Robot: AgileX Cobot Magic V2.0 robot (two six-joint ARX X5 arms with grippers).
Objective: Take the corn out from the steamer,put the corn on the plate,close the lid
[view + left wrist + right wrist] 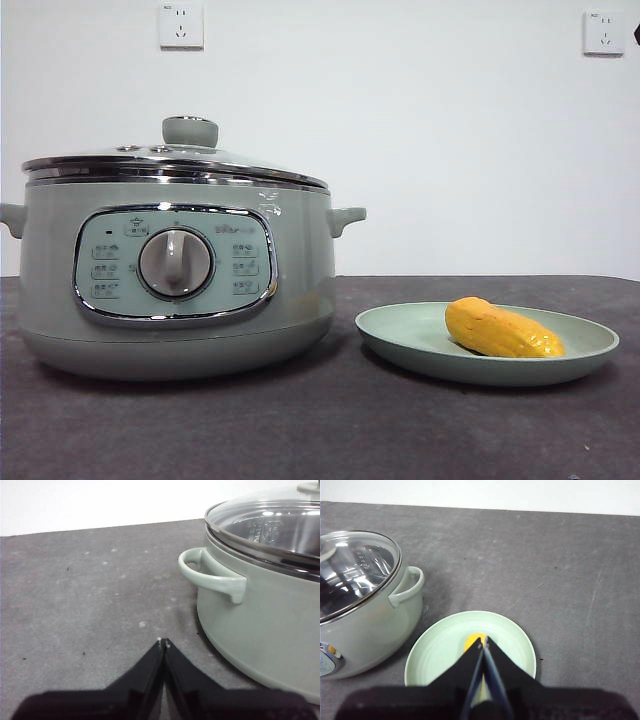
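Task looks complete: corn (503,331) lies on the plate (400,332), lid (175,157) sits on the steamer (170,300); both grippers, left (163,642) and right (483,641), are pressed together and empty, so nothing remains.

The glossy yellow-orange corn (502,331) lies on its side in the shallow pale-green plate (400,335), just right of the sage-green steamer (170,350), whose glass lid (175,158) sits closed.

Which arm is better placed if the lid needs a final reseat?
Left, probably. Its gripper, fingers shut, sits beside the steamer near a side handle, with the lid close by. The right gripper hangs short of the plate and corn. The lid already looks seated.
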